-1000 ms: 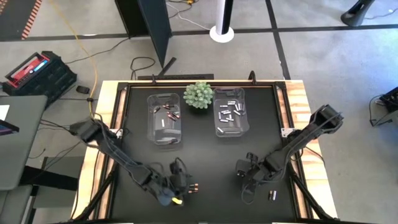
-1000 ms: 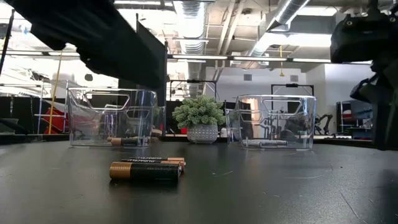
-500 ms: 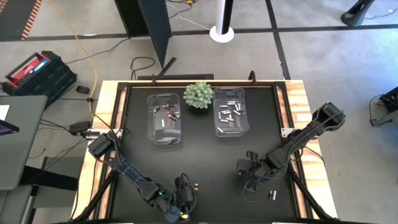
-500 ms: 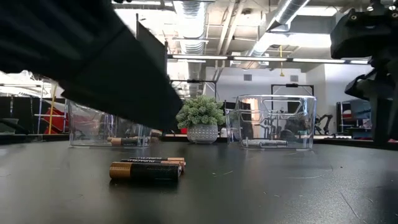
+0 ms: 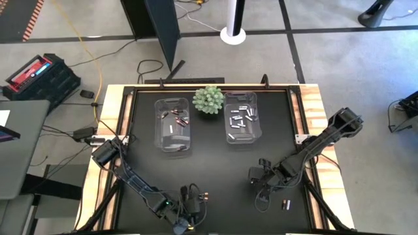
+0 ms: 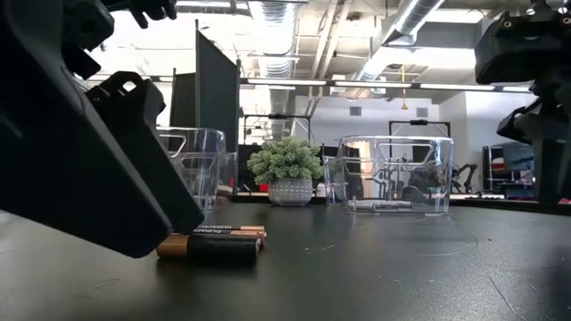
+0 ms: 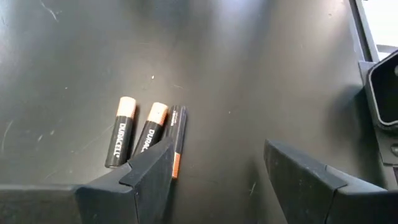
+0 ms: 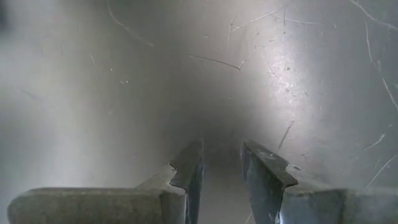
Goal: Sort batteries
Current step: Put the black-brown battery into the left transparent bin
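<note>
Three dark batteries with copper ends [image 7: 148, 132] lie side by side on the black table, near its near edge [image 5: 204, 196] [image 6: 210, 242]. My left gripper [image 7: 217, 155] is open wide just on their near side. One of its fingers [image 7: 155, 168] stands over the outermost cell's end, and I see no touch. My right gripper [image 8: 222, 152] points down at bare table [image 5: 261, 185], fingers open by a narrow gap with nothing between them. Two more dark batteries lie beside the right arm.
Two clear bins stand toward the far edge: the left bin [image 5: 173, 124] holds dark cells, the right bin [image 5: 241, 117] pale ones. A green spiky plant [image 5: 208, 99] sits between them. The left gripper's body [image 6: 80, 169] fills the left of the low view.
My left gripper has drawn back toward the table's near edge and come lower, from beside the three batteries to just on their near side. The batteries have stayed put. My right arm has barely moved.
</note>
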